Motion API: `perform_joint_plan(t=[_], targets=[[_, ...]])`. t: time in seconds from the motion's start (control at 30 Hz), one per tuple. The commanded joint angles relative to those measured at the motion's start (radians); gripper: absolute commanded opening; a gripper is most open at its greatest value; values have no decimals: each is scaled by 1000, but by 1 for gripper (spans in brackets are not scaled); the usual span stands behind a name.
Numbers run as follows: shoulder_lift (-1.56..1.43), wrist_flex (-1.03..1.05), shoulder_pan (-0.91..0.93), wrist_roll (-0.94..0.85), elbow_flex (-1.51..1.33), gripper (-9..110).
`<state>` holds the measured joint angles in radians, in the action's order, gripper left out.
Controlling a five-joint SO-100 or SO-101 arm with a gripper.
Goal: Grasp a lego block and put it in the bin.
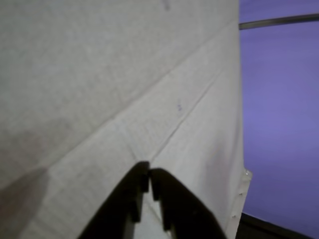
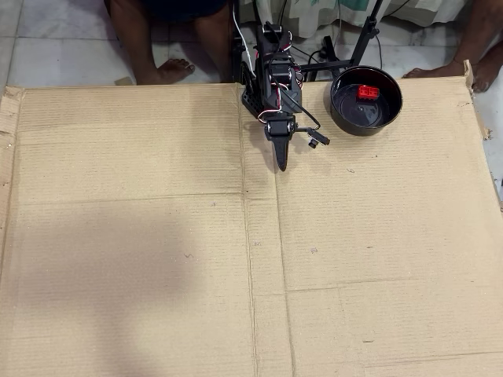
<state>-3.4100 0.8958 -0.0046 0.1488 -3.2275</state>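
Lego block [image 2: 367, 92] already lies inside the black bin [image 2: 389, 115], far right. End effector [image 2: 281, 165] is closed and empty over bare cardboard tabletop [image 2: 157, 275]; a careless sweep rightward could knock the bin.

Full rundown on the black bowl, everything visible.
The black bowl shows only in the overhead view: round, glossy, thick-rimmed, looks like plastic or glazed ware. It sits upright on the cardboard sheet near its far edge, right of the arm's base in that view. A small red lego block lies inside, toward the far wall. Light glints off the inner floor. The claw is apart from it; nothing else touches it.
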Motion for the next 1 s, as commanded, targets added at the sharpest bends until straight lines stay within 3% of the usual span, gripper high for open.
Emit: perform_joint_plan(t=[0.0, 0.97], targets=[[-9, 34, 0, -23, -14, 0], [-9, 61, 5, -25, -14, 0]])
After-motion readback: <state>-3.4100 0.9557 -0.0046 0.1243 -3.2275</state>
